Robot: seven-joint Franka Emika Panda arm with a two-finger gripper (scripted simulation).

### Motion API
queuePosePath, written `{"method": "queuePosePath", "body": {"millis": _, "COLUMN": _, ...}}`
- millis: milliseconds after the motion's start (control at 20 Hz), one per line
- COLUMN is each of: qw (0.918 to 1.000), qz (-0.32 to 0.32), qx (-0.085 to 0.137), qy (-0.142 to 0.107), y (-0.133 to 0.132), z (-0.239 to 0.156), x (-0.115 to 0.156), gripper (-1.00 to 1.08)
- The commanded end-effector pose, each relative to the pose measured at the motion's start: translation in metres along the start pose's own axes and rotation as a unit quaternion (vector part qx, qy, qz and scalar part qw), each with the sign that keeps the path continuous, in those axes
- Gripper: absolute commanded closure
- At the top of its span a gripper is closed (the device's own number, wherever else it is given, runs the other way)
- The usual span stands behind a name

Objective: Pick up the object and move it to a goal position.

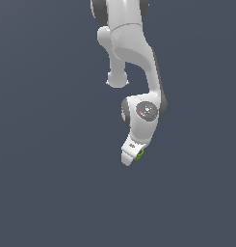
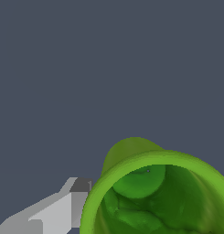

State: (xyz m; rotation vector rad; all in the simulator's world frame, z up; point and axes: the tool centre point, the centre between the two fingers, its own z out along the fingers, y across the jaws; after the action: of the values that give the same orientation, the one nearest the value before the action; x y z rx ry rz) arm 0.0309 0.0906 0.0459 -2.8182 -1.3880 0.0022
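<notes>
The claw [image 1: 130,157] is clenching the green cup [image 1: 138,154], showing as a sliver in the exterior view; the wrist view is revealing its hollow interior [image 2: 154,196] beside one finger [image 2: 54,212].

A bright green cup [image 2: 177,196] is filling much of the wrist view, its open mouth facing the camera and its darker hollow interior showing a rounded green floor. One pale grey gripper finger [image 2: 58,210] with a darker tip is lying against the cup's outer rim. A plain slate-blue background is spreading behind them.
</notes>
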Motion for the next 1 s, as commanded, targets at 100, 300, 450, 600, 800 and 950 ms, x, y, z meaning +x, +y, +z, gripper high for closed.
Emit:
{"method": "queuePosePath", "body": {"millis": 100, "qw": 1.0000, "qz": 0.000, "qx": -0.001, "qy": 0.001, "y": 0.011, "z": -0.005, "x": 0.010, "gripper": 1.08}}
{"method": "queuePosePath", "body": {"millis": 300, "qw": 1.0000, "qz": 0.000, "qx": 0.000, "qy": 0.001, "y": 0.023, "z": -0.011, "x": 0.022, "gripper": 1.08}}
{"method": "queuePosePath", "body": {"millis": 450, "qw": 1.0000, "qz": 0.000, "qx": 0.000, "qy": 0.001, "y": 0.034, "z": -0.015, "x": 0.032, "gripper": 1.08}}
{"method": "queuePosePath", "body": {"millis": 600, "qw": 1.0000, "qz": 0.000, "qx": 0.000, "qy": 0.001, "y": 0.044, "z": -0.020, "x": 0.042, "gripper": 1.08}}
{"method": "queuePosePath", "body": {"millis": 800, "qw": 1.0000, "qz": 0.000, "qx": 0.000, "qy": 0.001, "y": 0.055, "z": -0.024, "x": 0.051, "gripper": 1.08}}
{"method": "queuePosePath", "body": {"millis": 950, "qw": 1.0000, "qz": 0.000, "qx": 0.000, "qy": 0.001, "y": 0.060, "z": -0.026, "x": 0.057, "gripper": 1.08}}
